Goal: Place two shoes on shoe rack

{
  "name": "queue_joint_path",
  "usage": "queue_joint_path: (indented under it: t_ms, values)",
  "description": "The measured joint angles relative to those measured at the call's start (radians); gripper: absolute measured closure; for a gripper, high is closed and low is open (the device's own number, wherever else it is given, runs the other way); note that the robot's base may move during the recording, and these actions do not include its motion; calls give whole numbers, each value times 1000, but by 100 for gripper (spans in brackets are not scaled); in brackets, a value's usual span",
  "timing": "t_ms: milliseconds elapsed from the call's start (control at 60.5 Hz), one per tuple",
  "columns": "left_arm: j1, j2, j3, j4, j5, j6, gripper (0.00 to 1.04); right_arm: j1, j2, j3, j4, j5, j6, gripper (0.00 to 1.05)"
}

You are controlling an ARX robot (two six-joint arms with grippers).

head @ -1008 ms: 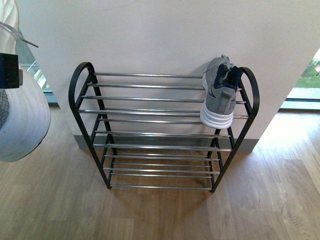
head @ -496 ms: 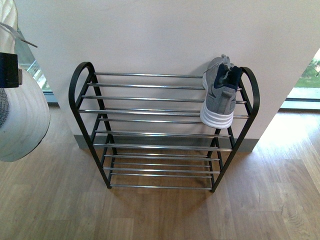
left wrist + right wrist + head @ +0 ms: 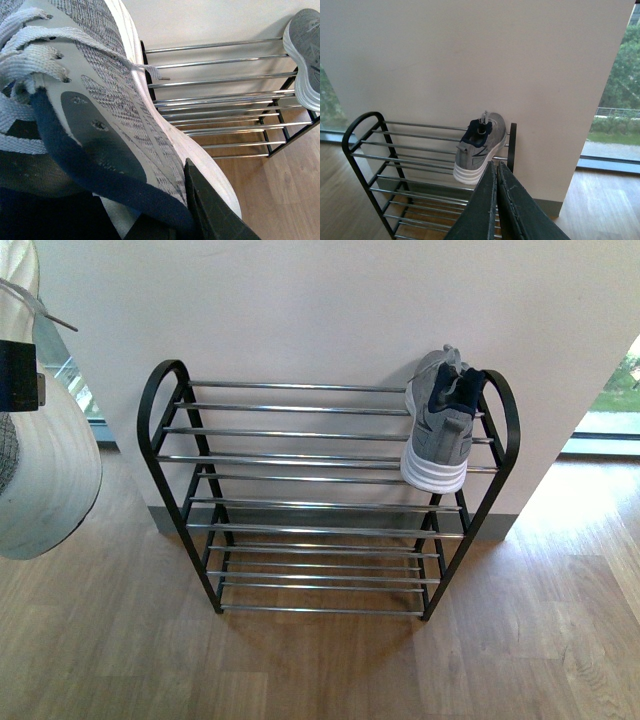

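Note:
The shoe rack [image 3: 300, 434], black arched frames with chrome bars, stands against a white wall. One grey sneaker [image 3: 440, 430] rests on the right end of its top tier, heel towards me; it also shows in the left wrist view [image 3: 306, 55] and the right wrist view [image 3: 479, 150]. My left gripper [image 3: 165, 205] is shut on the second grey sneaker [image 3: 100, 100], one finger [image 3: 210, 210] against its white sole. This sneaker hangs at the far left of the front view [image 3: 45, 470], left of the rack and above the floor. My right gripper [image 3: 496, 166] is shut and empty, in front of the rack's right end. The pale blue slides are out of view.
A wooden floor [image 3: 320, 670] lies in front of the rack. The white wall [image 3: 320, 300] ends at a corner right of the rack, with a window [image 3: 610, 410] beyond. Another window [image 3: 75, 390] shows at the left.
Almost nothing differs. The held sneaker has shifted slightly at the left edge, and the rack sits a touch higher in the front view.

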Motion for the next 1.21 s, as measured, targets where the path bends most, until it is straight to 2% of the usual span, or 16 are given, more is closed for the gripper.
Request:
queue_joint_path:
  t_ms: [165, 264, 396, 677, 743, 1008, 1206]
  values:
    - [0, 0, 0, 0, -3, 0, 103, 0, -1, 0, 0, 0, -1, 101]
    - [0, 7, 2, -3, 19, -23, 103, 0, -1, 0, 0, 0, -1, 86]
    - [16, 108, 78, -4, 69, 3, 103, 0, -1, 0, 0, 0, -1, 61]
    - [45, 428, 411, -61, 242, 232, 103, 0, -1, 0, 0, 0, -1, 15]
    - [46, 516, 505, -97, 286, 283, 103, 0, -1, 0, 0, 0, 0, 8]
    - [43, 956, 943, -312, 360, 423, 103, 0, -1, 0, 0, 0, -1, 9]
    - [23, 1194, 1205, -439, 368, 456, 103, 0, -1, 0, 0, 0, -1, 9]
